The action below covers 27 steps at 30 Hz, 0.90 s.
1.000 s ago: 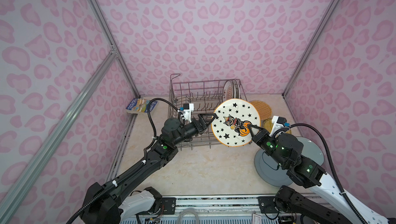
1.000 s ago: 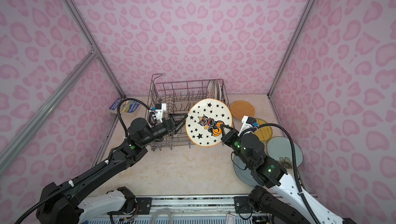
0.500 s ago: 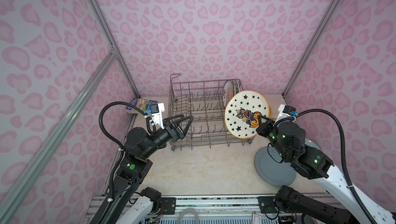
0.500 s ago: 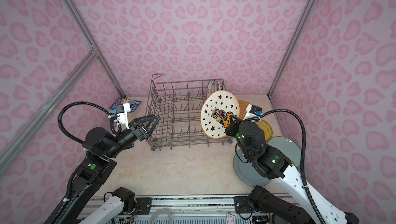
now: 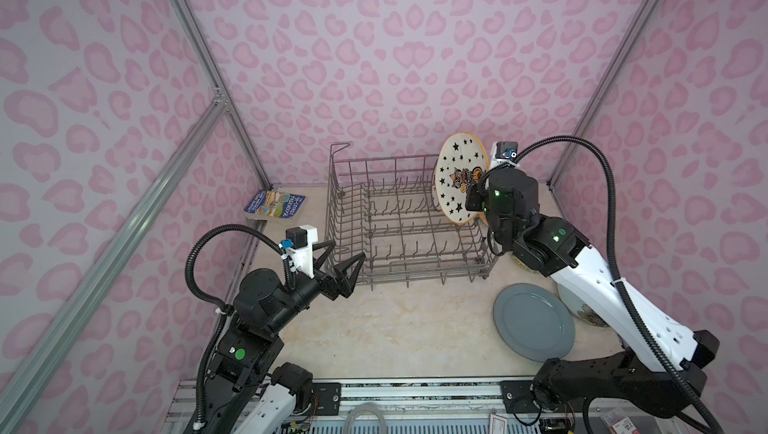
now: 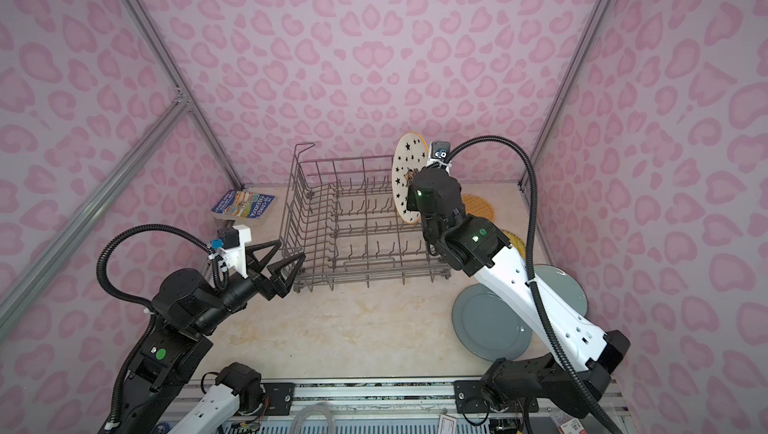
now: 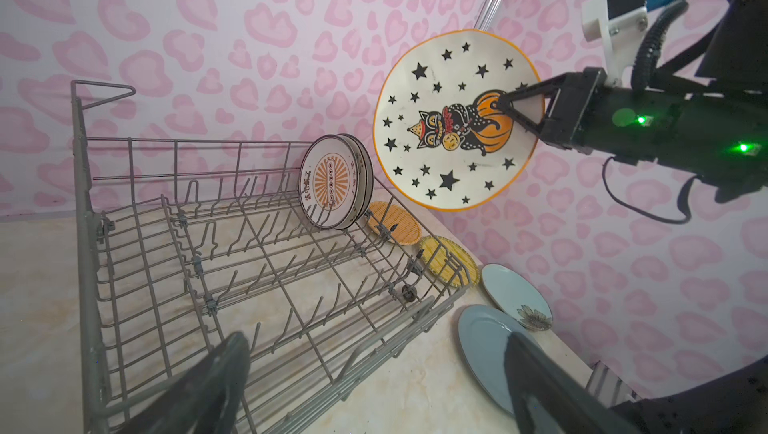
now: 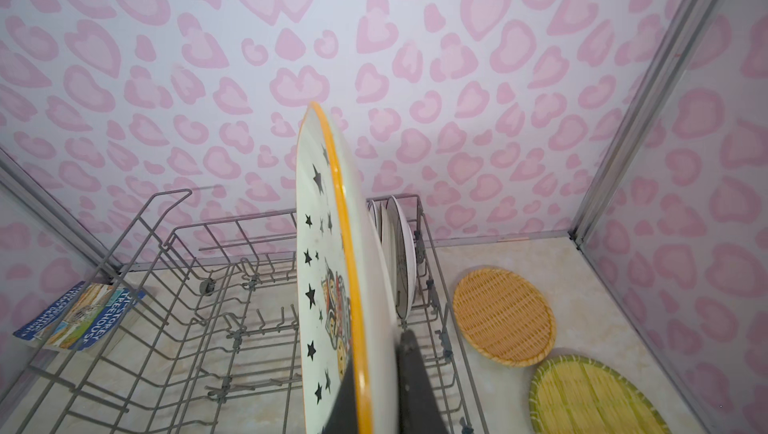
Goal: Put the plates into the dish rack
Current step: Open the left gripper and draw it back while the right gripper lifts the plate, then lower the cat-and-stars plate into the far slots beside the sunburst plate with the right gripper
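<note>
Beige tabletop (image 5: 395, 328): book (image 5: 274, 205) near dish rack (image 5: 415, 270)

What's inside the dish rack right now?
Three black-rimmed plates stand upright in the far right corner of the dish rack; the rear ones' faces are covered. The starred plate, in the right gripper, hangs above it, not inside.

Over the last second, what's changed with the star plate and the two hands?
The right hand, shut on the star plate, carried it back over the dish rack's right side and turned it nearly upright near the three racked plates. The left hand, open, pulled back from the plate to the rack's near left corner. Rack, book and the grey-blue plate stayed put.
</note>
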Each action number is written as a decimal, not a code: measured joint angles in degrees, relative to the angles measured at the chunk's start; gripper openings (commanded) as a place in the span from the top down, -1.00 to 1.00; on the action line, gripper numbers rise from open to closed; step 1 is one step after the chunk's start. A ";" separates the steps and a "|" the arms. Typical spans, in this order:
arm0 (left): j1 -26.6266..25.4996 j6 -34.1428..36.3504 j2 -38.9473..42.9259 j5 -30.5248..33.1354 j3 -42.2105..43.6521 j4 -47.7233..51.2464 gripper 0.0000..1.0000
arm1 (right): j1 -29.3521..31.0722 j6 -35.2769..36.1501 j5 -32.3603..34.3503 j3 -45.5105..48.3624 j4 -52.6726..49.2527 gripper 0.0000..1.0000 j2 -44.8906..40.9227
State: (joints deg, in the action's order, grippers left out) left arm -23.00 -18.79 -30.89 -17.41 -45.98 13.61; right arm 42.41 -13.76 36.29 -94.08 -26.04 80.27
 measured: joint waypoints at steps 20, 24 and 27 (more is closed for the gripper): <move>2.73 2.29 -0.59 -7.98 1.42 -0.48 -0.95 | -5.11 14.97 -1.44 -16.04 3.43 1.00 25.38; 3.26 2.27 -1.40 -9.25 1.49 -0.48 -0.95 | -6.19 15.23 -1.64 -17.66 4.50 1.00 28.26; 3.89 2.27 -1.55 -10.27 1.46 -0.50 -0.95 | -7.06 15.85 -1.92 -19.71 5.18 1.00 30.40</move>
State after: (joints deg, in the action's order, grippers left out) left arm -19.11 -16.51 -32.45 -27.68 -44.51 13.10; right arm 35.35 2.09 34.37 -113.80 -20.86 110.67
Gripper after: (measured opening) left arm 0.972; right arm 0.078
